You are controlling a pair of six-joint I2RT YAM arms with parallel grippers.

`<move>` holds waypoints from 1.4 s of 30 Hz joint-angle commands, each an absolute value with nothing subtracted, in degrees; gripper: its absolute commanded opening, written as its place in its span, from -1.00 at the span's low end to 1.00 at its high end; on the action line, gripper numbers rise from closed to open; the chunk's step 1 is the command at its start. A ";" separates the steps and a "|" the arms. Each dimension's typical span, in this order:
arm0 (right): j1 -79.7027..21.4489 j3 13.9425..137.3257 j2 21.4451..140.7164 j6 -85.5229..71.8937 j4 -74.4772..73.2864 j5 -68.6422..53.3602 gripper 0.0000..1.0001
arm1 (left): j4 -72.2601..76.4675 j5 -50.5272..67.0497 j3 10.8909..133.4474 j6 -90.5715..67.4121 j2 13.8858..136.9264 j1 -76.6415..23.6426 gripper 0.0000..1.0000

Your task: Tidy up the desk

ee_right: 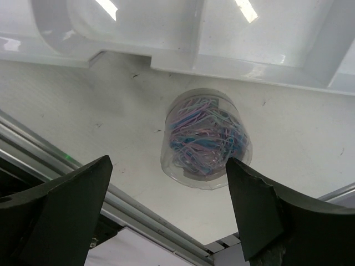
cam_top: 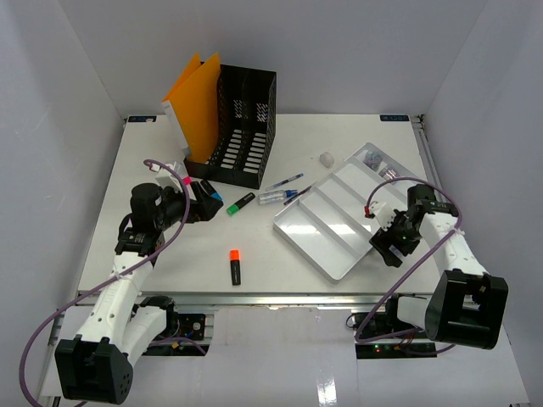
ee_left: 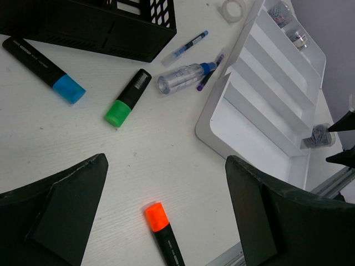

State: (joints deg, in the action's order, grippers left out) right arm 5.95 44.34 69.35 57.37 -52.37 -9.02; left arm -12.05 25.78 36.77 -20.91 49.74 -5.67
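Note:
The white desk [cam_top: 195, 254] carries loose stationery. An orange-capped highlighter [cam_top: 234, 265] lies near the front rail, and in the left wrist view this highlighter [ee_left: 161, 227] lies on the desk below the wide gap of my open left gripper [ee_left: 166, 188]. The left gripper [cam_top: 204, 205] hovers next to a blue-capped highlighter [ee_left: 44, 69] and a green-capped one [ee_left: 128, 97]. My right gripper [ee_right: 166, 172] stands open just short of a clear tub of coloured paper clips [ee_right: 205, 138], which sits on the desk against the white tray [ee_right: 166, 33].
The compartmented tray [cam_top: 339, 229] lies right of centre, with small items in its far compartment. A black file holder [cam_top: 242, 123] with orange folders [cam_top: 197, 93] stands at the back. Pens [cam_top: 284, 184], a clear tube [ee_left: 183, 75] and a tape roll [cam_top: 327, 158] lie between them.

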 commanded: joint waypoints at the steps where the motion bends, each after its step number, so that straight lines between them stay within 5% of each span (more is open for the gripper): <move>1: 5.04 41.57 69.94 55.65 -48.83 -8.60 0.81 | -11.95 26.28 36.39 -20.83 48.43 -5.27 0.96; 13: 4.75 53.31 64.81 60.55 -59.80 -12.88 0.80 | -12.00 26.10 36.47 -20.74 48.38 -5.27 0.96; 42: 4.75 46.04 72.69 51.98 -46.09 -5.58 0.80 | -12.04 25.78 36.39 -20.57 48.16 -5.27 0.96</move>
